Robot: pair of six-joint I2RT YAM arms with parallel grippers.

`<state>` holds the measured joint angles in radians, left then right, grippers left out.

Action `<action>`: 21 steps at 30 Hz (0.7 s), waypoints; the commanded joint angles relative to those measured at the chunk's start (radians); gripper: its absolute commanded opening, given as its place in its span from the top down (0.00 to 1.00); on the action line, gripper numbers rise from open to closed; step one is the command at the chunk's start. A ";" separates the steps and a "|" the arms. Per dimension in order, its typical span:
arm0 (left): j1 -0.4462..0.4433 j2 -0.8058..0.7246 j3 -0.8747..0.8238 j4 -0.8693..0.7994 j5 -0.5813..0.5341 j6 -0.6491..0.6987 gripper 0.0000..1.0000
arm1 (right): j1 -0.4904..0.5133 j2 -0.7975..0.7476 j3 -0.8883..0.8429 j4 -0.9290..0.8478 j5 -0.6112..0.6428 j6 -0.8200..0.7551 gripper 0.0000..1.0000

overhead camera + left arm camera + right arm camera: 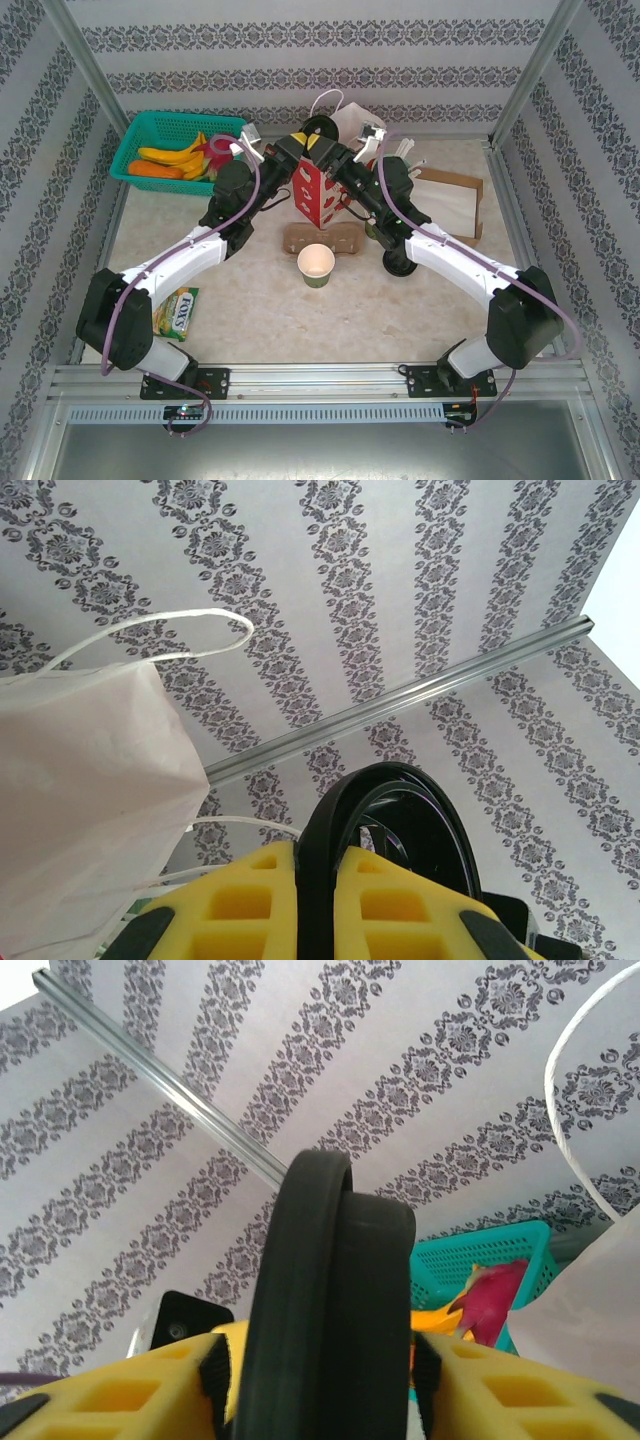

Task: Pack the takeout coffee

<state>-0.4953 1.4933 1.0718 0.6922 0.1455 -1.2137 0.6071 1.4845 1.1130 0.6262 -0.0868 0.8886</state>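
Backdrop: grey damask-striped walls around a pale stone-look table (250, 290).
Takeout cup (316, 265): on the table at the near edge of the cardboard carrier (345, 240), not in a slot, lidless.
Black lid (320, 125): beyond the carrier, raised off the table, where both arms meet.
Left gripper (318, 880): yellow pads clamped on the lid's rim.
Right gripper (330, 1380): closing on black lid plastic, not yet clamped, edge-on; one lid or two nested, I cannot tell.
Progress: early, I judge. Lid not fitted, cup not seated, nothing visibly packed in the white bag (80, 810) beyond the carrier.
Orientation: cup upright, mouth up, long axis vertical; lid on edge.
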 commanded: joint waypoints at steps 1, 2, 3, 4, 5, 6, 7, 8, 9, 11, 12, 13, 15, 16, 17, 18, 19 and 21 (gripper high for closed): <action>0.011 -0.009 0.000 0.096 -0.014 -0.010 1.00 | 0.016 -0.020 0.006 0.066 0.030 -0.019 0.55; 0.011 -0.009 -0.001 0.093 -0.017 -0.007 1.00 | 0.015 -0.022 0.003 0.066 0.033 -0.020 0.58; 0.011 -0.008 0.000 0.092 -0.018 -0.004 1.00 | 0.015 -0.023 0.001 0.064 0.032 -0.024 0.61; 0.012 -0.007 0.000 0.095 -0.015 0.000 1.00 | 0.014 -0.025 -0.001 0.058 0.033 -0.028 0.64; 0.010 -0.005 0.002 0.099 -0.012 0.002 1.00 | 0.014 -0.026 -0.001 0.054 0.033 -0.031 0.66; 0.010 -0.004 -0.001 0.105 -0.011 0.002 1.00 | 0.013 -0.025 -0.004 0.055 0.035 -0.031 0.68; 0.010 -0.002 0.001 0.109 -0.008 0.005 1.00 | 0.013 -0.024 -0.003 0.056 0.034 -0.027 0.69; 0.011 -0.001 0.002 0.107 -0.006 0.005 1.00 | 0.014 -0.021 0.000 0.057 0.028 -0.025 0.69; 0.011 0.001 0.006 0.103 -0.001 0.007 1.00 | 0.016 -0.016 0.006 0.057 0.019 -0.025 0.70; 0.011 0.005 0.011 0.093 0.008 0.008 1.00 | 0.016 -0.009 0.017 0.056 0.005 -0.025 0.73; 0.011 0.006 0.013 0.090 0.011 0.006 1.00 | 0.017 -0.007 0.020 0.058 0.001 -0.027 0.75; 0.011 0.007 0.013 0.087 0.014 0.004 1.00 | 0.017 -0.006 0.020 0.062 -0.003 -0.034 0.78; 0.011 0.002 0.014 0.068 0.017 0.008 0.99 | 0.016 -0.011 0.018 0.065 -0.011 -0.065 0.83; 0.011 -0.003 0.015 0.047 0.020 0.014 0.96 | 0.014 -0.016 0.018 0.062 -0.014 -0.082 0.85; 0.011 -0.009 0.016 0.028 0.024 0.026 0.91 | 0.013 -0.021 0.017 0.060 -0.016 -0.102 0.87; 0.010 -0.018 0.021 0.002 0.027 0.045 0.81 | 0.011 -0.029 0.017 0.052 -0.019 -0.128 0.90; 0.011 -0.028 0.024 -0.035 0.028 0.066 0.68 | 0.008 -0.036 0.016 0.043 -0.025 -0.151 0.91; 0.011 -0.058 0.025 -0.094 0.021 0.117 0.38 | -0.001 -0.042 0.027 0.019 -0.066 -0.197 0.96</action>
<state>-0.4953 1.4853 1.0718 0.6746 0.1558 -1.1706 0.6106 1.4830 1.1126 0.6315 -0.0948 0.7849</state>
